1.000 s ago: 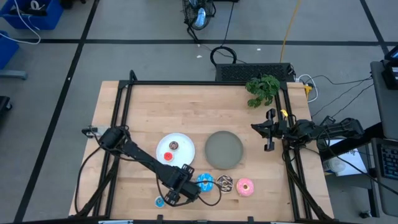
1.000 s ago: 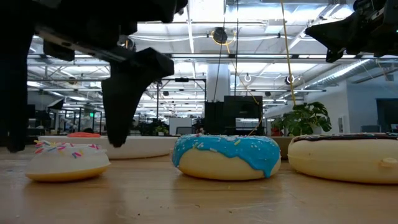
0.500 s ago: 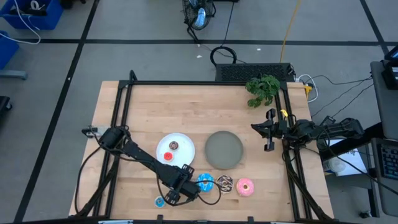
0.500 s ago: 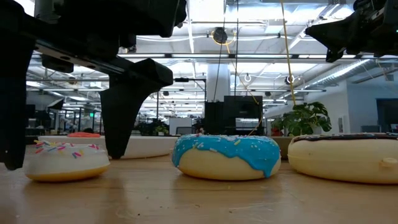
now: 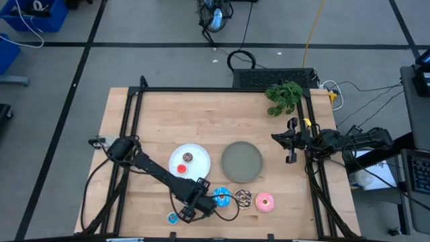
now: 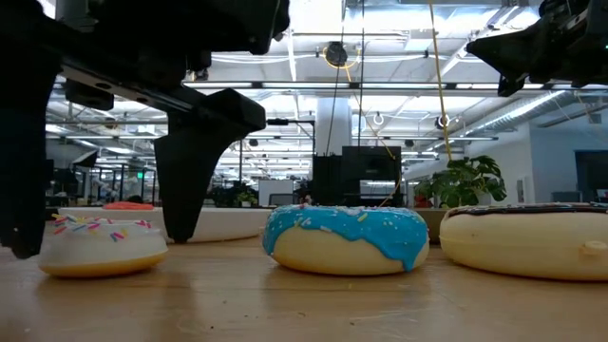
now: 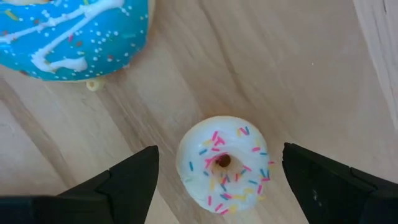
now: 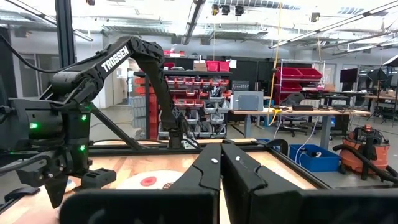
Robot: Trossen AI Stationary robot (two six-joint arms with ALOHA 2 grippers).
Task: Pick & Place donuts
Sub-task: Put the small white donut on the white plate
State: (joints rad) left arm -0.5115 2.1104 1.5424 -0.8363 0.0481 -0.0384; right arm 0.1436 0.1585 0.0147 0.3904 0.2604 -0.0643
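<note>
My left gripper point(image 7: 221, 152) is open and low over the table near its near edge, pointing down. Its fingers stand on either side of the tiny whitish-pink sprinkled donut point(image 7: 224, 165), with a gap on each side; the low view shows them straddling that donut point(image 6: 100, 245) too. The donut lies flat on the wood. Just right of it lie the blue donut point(image 5: 222, 196), the brown sprinkled donut point(image 5: 242, 197) and the pink donut point(image 5: 265, 202). The tiny light blue donut point(image 5: 173, 218) lies left of the gripper. The tiny brown donut point(image 5: 188, 157) and the tiny red donut point(image 5: 181, 169) lie on the white plate point(image 5: 199, 160). My right gripper point(image 8: 221, 168) is shut and waits raised at the table's right edge.
The grey plate point(image 5: 242, 161) lies right of the white plate at mid-table. A green plant point(image 5: 283, 96) stands at the far right corner. A dark frame rail point(image 5: 215, 89) runs around the table. The blue donut point(image 7: 74, 31) lies close beside the left gripper.
My left gripper has come down toward the table around the whitish-pink donut, still open; its fingertips now reach lower beside the donut. The donut has not moved.
</note>
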